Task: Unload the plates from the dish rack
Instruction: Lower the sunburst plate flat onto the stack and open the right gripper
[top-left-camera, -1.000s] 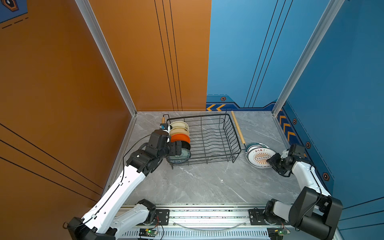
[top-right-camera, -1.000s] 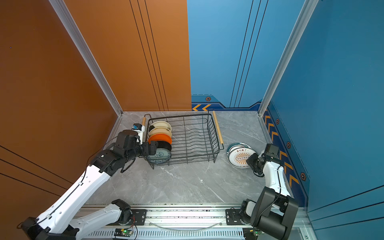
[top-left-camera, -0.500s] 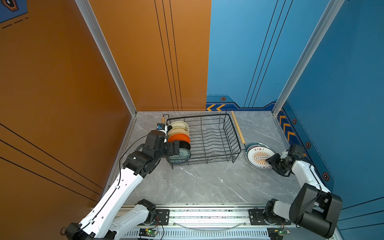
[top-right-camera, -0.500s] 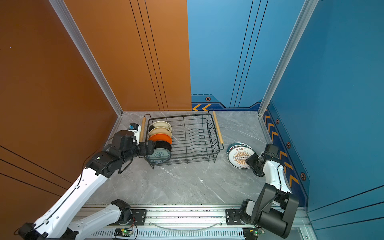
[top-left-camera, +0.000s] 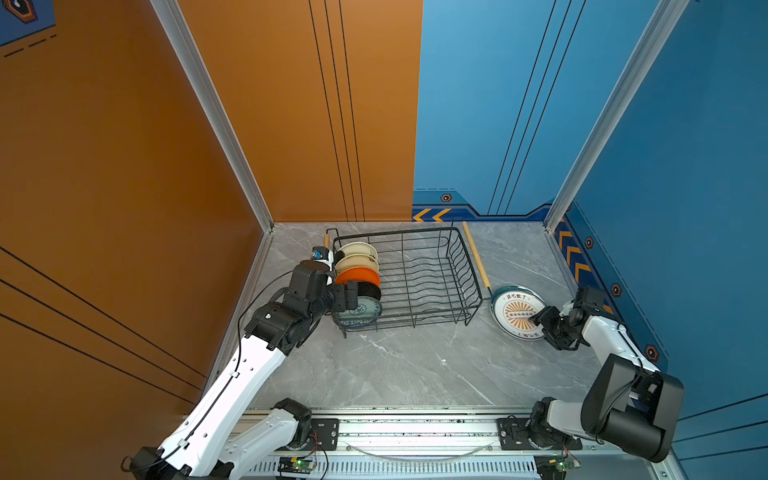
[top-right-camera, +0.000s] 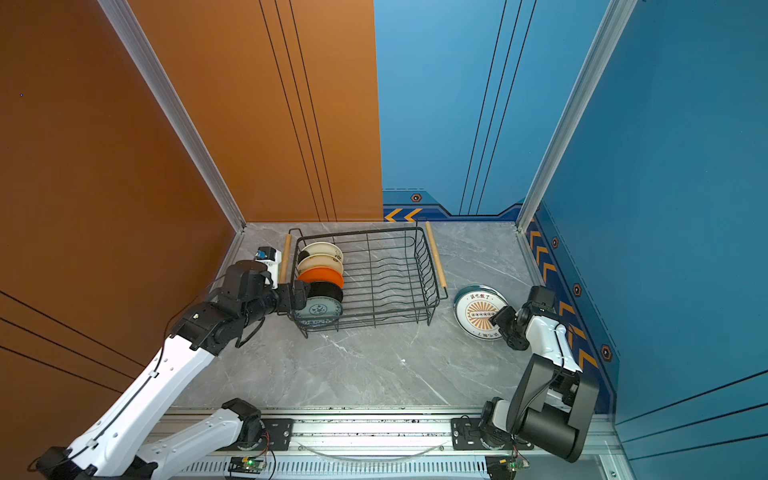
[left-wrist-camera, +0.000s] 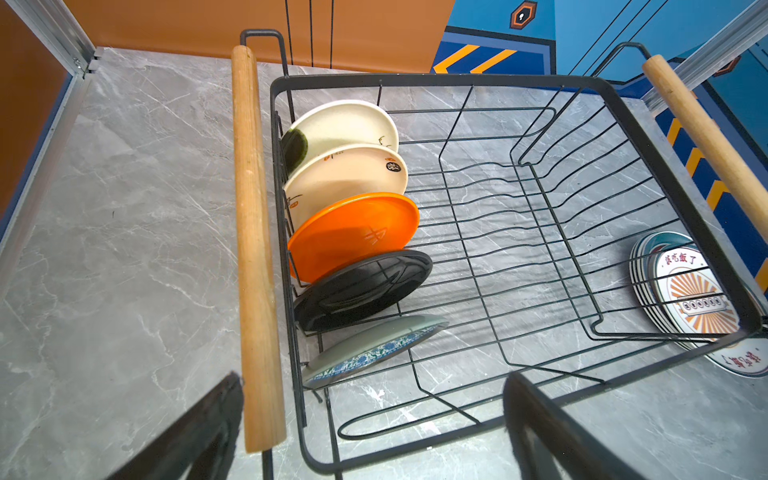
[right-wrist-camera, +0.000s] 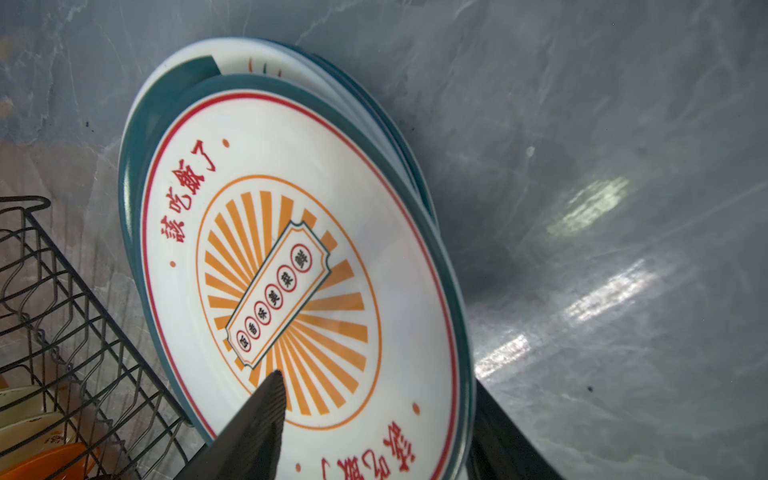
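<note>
Grey marble tabletop (top-left-camera: 415, 365), black wire dish rack (top-left-camera: 419, 278) at the far centre. It has a light wooden handle (left-wrist-camera: 253, 249) on its left end and a second handle (top-left-camera: 476, 259) on its right end.

Five plates stand on edge, tilted, in a row at the rack's left end. Far to near:
- cream plate (left-wrist-camera: 345, 124)
- cream plate with characters (left-wrist-camera: 349, 174)
- orange plate (left-wrist-camera: 353, 232)
- black plate (left-wrist-camera: 365, 286)
- grey-green plate with blue pattern (left-wrist-camera: 374, 345)

Outside the rack, a stack of plates (top-left-camera: 500, 297) lies flat on the tabletop, just right of the rack's near right corner and close by the second handle's near end. Count in the stack: cannot tell. On top is the sunburst plate (right-wrist-camera: 291, 270), face up: white, teal rim, red characters, orange rays.

Arms:
- The left claw (top-left-camera: 347, 297) is at the rack's near left corner, level with the black plate and the blue-pattern one. Its jaws are spread wide and grip nothing. In the left wrist view one finger (left-wrist-camera: 199, 436) sits outside the left handle and the other is over the rack's near side.
- The right claw (top-left-camera: 540, 323) is at the near right edge of the stack, jaws apart, straddling the sunburst plate's rim. One finger (right-wrist-camera: 266, 415) is over the plate's face and the other is below the rim. Cannot tell whether either finger touches the plate.
</note>
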